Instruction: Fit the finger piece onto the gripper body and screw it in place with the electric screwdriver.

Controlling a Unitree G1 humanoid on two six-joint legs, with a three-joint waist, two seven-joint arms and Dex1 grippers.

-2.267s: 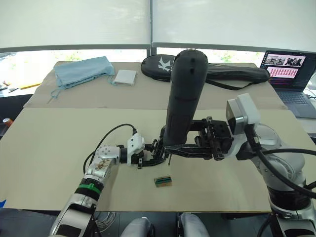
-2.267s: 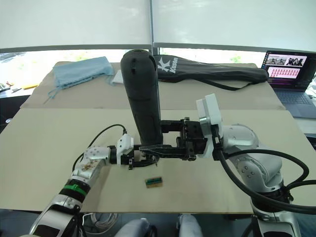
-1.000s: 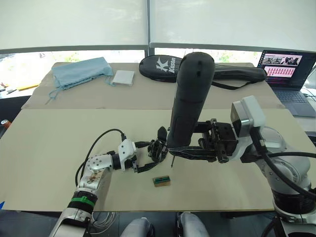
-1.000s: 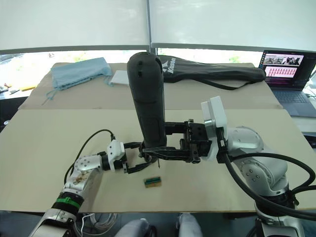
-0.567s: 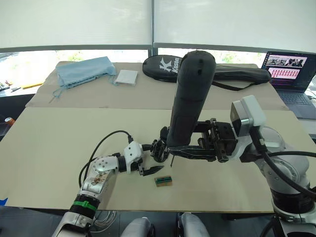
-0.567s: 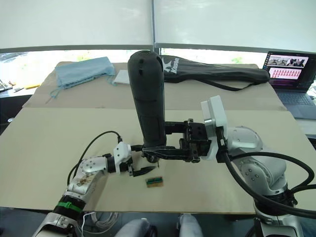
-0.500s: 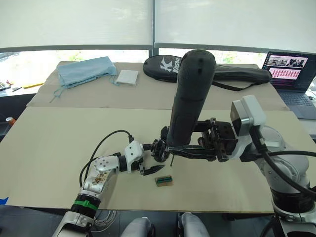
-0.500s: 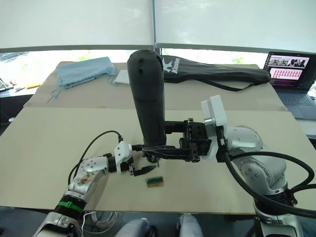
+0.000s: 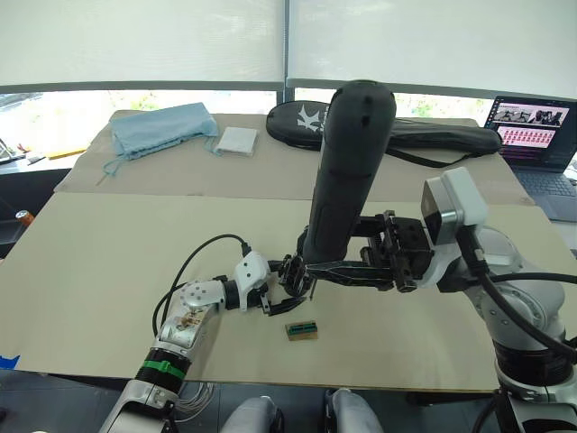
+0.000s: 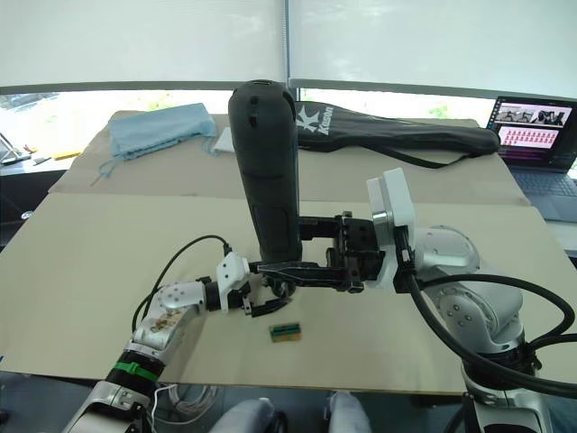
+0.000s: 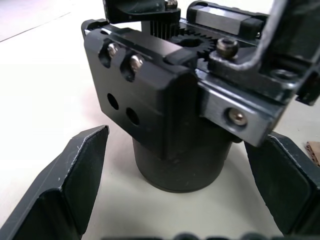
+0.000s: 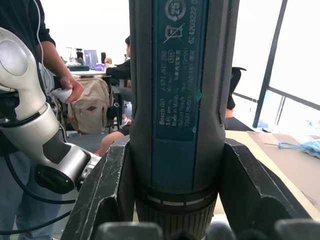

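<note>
The electric screwdriver (image 9: 347,171) stands nearly upright over the table's middle, with my right gripper (image 9: 320,268) shut on its lower end; its barrel shows between my right fingers (image 12: 107,200). Just below its tip the gripper body (image 9: 294,271) sits on the table, a chunky black block with screws and a gear (image 11: 170,115). My left gripper (image 9: 283,290) is open, one finger (image 11: 70,185) on each side of the body and apart from it. I cannot tell the finger piece apart from the dark body.
A small green-brown box (image 9: 301,330) lies just in front of the body. At the back are a blue cloth (image 9: 162,126), a white pad (image 9: 239,140), a black racket bag (image 9: 406,135) and a laptop (image 9: 536,135). People stand in the room behind.
My left gripper has opened wider and straddles the gripper body. The screwdriver stays upright in my right gripper.
</note>
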